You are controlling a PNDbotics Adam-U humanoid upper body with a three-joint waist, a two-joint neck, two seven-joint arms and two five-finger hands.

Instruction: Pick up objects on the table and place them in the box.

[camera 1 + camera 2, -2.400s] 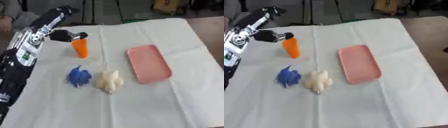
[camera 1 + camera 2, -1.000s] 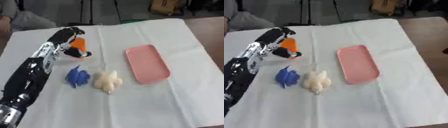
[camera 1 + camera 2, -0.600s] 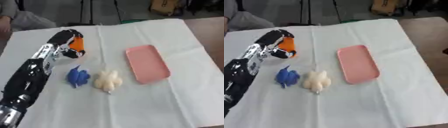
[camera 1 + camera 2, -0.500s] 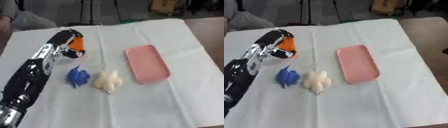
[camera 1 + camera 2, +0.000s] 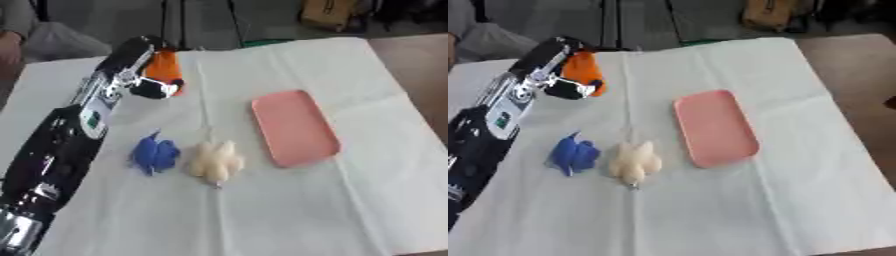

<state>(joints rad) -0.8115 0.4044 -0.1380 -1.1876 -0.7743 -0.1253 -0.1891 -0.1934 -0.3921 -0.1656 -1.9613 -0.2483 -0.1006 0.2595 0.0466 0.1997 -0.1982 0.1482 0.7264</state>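
Observation:
An orange object (image 5: 165,69) is held up above the far left of the white cloth. My left hand (image 5: 143,67) is shut on it, the fingers and thumb curled round its left side and base. A blue object (image 5: 153,154) lies nearer on the left, with a cream star-shaped object (image 5: 213,160) just to its right. The pink tray (image 5: 294,127) lies right of the middle, with nothing in it. My left arm runs from the lower left corner up to the orange object. My right hand is out of sight.
The white cloth (image 5: 280,210) covers the table, with a brown table edge (image 5: 411,65) at the right. A person's grey sleeve (image 5: 52,42) shows at the far left edge. A cardboard box (image 5: 325,12) stands on the floor beyond.
My left hand came down beside the orange object and closed round it. The camera has also shifted slightly.

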